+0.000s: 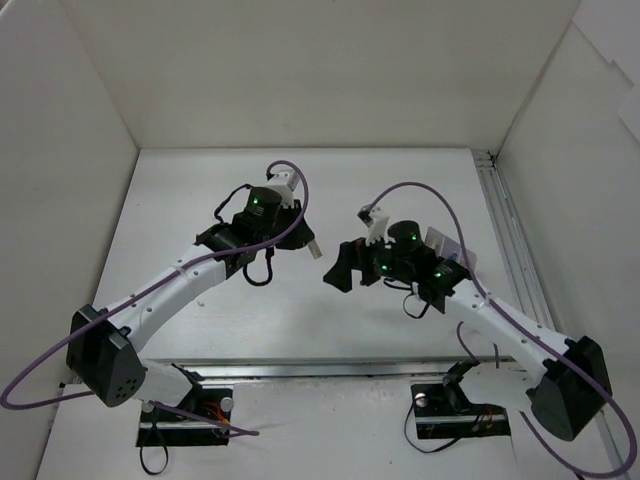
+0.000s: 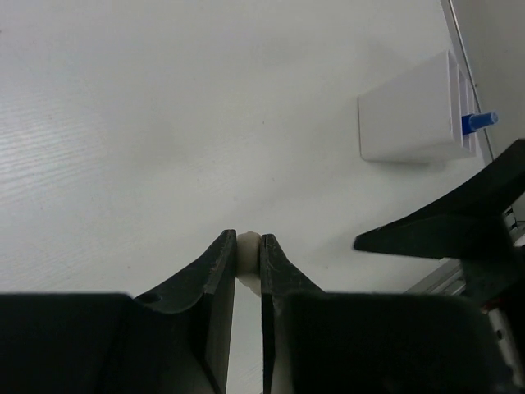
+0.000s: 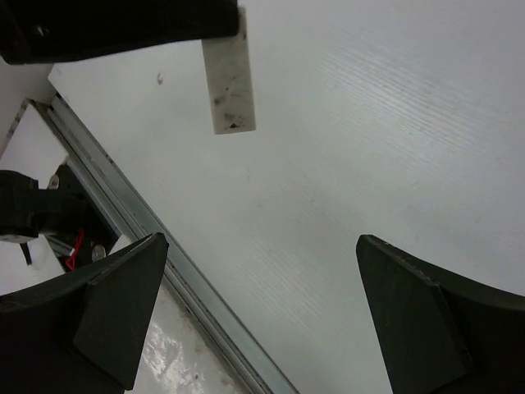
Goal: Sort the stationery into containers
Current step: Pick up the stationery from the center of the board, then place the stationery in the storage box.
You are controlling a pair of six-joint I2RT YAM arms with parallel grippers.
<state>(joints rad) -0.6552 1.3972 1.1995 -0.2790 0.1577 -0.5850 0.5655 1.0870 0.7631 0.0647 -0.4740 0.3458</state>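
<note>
My left gripper [image 1: 303, 238] is shut on the tiny beige piece [image 1: 314, 248] and holds it above the table's middle. In the left wrist view the piece [image 2: 248, 247] sits pinched between the fingertips. The right wrist view shows it [image 3: 230, 80] sticking out below the left gripper's dark fingers [image 3: 123, 25]. My right gripper [image 1: 335, 272] is open and empty, just right of the piece; its fingers [image 3: 123, 295] stand wide apart. The white box [image 2: 408, 121] stands at the right with a blue cap [image 2: 478, 121] poking out of its open side. In the top view the box [image 1: 452, 248] is partly hidden by my right arm. No loose pens show.
A metal rail [image 3: 164, 254] runs along the table's near edge, below the right gripper. Another rail [image 1: 505, 230] runs along the table's right side. White walls enclose the table at the left, back and right.
</note>
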